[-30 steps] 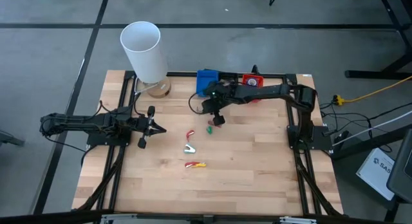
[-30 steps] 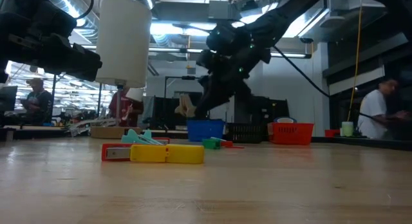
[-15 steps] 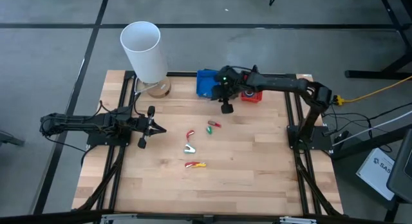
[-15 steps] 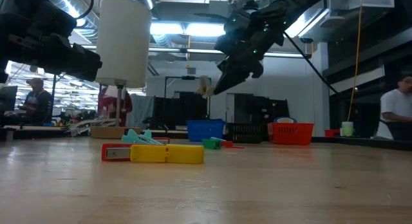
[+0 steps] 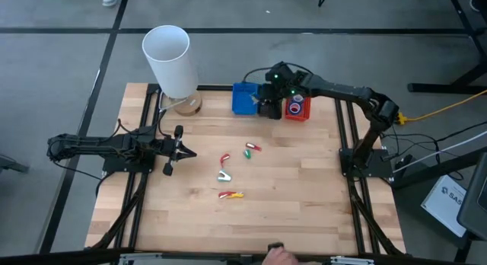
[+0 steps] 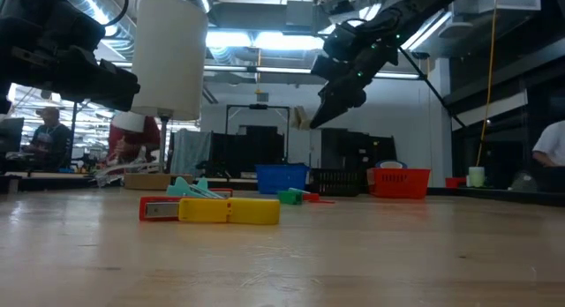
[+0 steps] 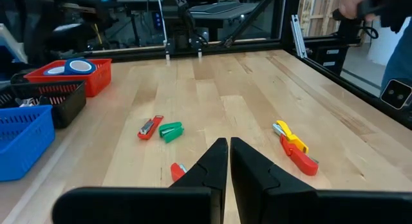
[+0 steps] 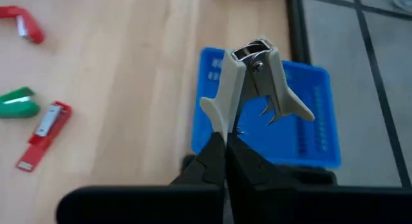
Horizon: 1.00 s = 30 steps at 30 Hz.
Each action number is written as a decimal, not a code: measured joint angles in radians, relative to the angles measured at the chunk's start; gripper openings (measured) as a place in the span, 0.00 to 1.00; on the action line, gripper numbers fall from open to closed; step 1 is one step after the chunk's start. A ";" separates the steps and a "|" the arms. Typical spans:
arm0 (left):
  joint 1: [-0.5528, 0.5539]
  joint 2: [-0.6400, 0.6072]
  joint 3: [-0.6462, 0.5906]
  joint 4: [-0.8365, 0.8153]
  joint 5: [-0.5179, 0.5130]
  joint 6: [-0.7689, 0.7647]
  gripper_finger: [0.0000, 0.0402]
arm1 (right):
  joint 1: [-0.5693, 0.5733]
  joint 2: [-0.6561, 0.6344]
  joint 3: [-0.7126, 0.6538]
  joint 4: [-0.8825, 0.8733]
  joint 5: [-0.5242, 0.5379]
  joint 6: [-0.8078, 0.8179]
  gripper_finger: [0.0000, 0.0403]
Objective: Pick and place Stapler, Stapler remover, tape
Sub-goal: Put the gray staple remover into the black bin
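Observation:
My right gripper (image 5: 266, 106) (image 8: 225, 141) hovers above the blue basket (image 5: 243, 97) (image 8: 309, 121) at the table's far edge, shut on a beige stapler remover (image 8: 254, 76) with silvery claws. A red basket (image 5: 297, 107) beside it holds a blue tape roll (image 7: 80, 66) with a white core. A yellow and red stapler (image 5: 230, 194) (image 7: 295, 147), a small red stapler (image 7: 149, 126), a green piece (image 5: 247, 152) and a silvery remover (image 5: 223, 175) lie flat mid-table. My left gripper (image 5: 186, 152) (image 7: 228, 153) waits shut at the table's left. My right gripper pinches the stapler remover between its two fingertips, on the lower end of one beige handle (image 8: 217, 121). The remover is lifted clear and stands out beyond the fingers over the blue basket, its silvery claws (image 8: 267, 111) open to one side.
A tall white cylinder (image 5: 171, 63) stands at the far left corner. A black basket (image 7: 45, 102) sits between the blue and red ones. Bare wood stretches along the near half of the table (image 5: 289, 212). A person's hand (image 5: 278, 257) shows at the near edge.
My right gripper has risen from just above the mid-table, near the green piece, and travelled toward the far edge, carrying the stapler remover until it is over the blue basket. It has stayed shut. The pieces on the table have kept their places.

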 joint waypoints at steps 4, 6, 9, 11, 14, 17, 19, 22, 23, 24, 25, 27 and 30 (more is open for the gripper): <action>0.000 0.000 0.000 0.000 0.000 0.000 0.04 | -0.062 0.006 -0.006 0.005 0.000 0.061 0.00; 0.000 0.000 0.000 0.000 0.000 0.000 0.04 | -0.092 0.008 -0.020 -0.002 0.003 0.097 0.00; 0.000 0.000 0.000 0.000 0.000 0.000 0.04 | -0.129 0.008 -0.035 0.001 0.003 0.151 0.00; 0.000 0.000 0.000 0.000 0.000 0.000 0.04 | -0.150 0.008 -0.042 -0.003 0.002 0.197 0.00; 0.000 0.000 0.000 0.000 0.000 0.000 0.04 | -0.179 0.008 -0.043 -0.006 0.003 0.224 0.00; 0.000 0.000 0.000 0.000 0.000 0.000 0.04 | -0.197 0.008 -0.043 -0.015 0.003 0.224 0.00; 0.000 0.000 0.000 0.000 0.000 0.000 0.04 | -0.201 0.016 -0.042 -0.022 0.003 0.223 0.00; 0.000 0.000 0.000 0.000 0.000 0.000 0.04 | -0.210 0.048 -0.042 -0.045 0.002 0.217 0.00; 0.000 0.000 0.000 0.000 0.000 0.000 0.04 | -0.212 0.060 -0.042 -0.041 0.002 0.205 0.00; 0.000 0.000 0.000 0.000 0.000 0.000 0.04 | -0.213 0.071 -0.042 -0.040 0.003 0.191 0.00; 0.000 0.000 0.000 0.000 0.000 0.000 0.04 | -0.213 0.082 -0.042 -0.040 0.005 0.172 0.00; 0.000 0.000 0.000 0.000 0.000 0.000 0.04 | -0.212 0.103 -0.042 -0.033 0.020 0.151 0.00; 0.000 0.000 0.000 0.000 0.000 0.000 0.04 | -0.211 0.119 -0.042 -0.028 0.074 0.147 0.00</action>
